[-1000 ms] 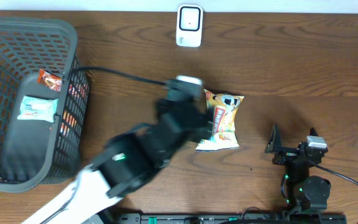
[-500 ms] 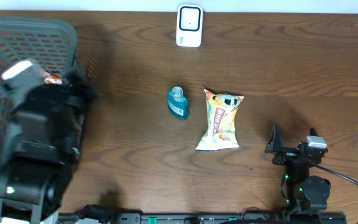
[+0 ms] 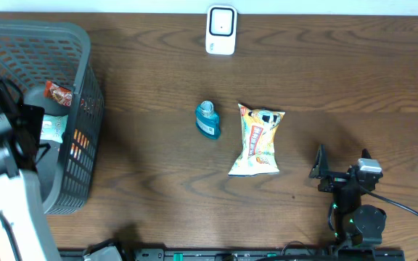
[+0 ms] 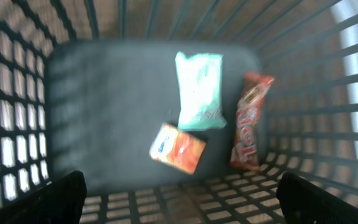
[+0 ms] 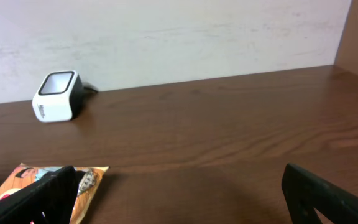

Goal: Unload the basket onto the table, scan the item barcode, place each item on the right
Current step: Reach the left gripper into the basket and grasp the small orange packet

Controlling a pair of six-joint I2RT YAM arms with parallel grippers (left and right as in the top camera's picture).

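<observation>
My left claw hangs with jaws apart, gripping nothing, above the basket, whose mesh walls ring it on every side. Directly beneath it lie a mint packet, a red bar just beside that, and an orange packet at the mint packet's nearer end. The mint packet and red bar run lengthwise away from the claw, while the orange packet lies skewed. My right claw rests with jaws apart, empty. Ahead of it to the left lies the snack bag, its long axis pointing roughly toward the scanner. The teal bottle lies just past the bag.
</observation>
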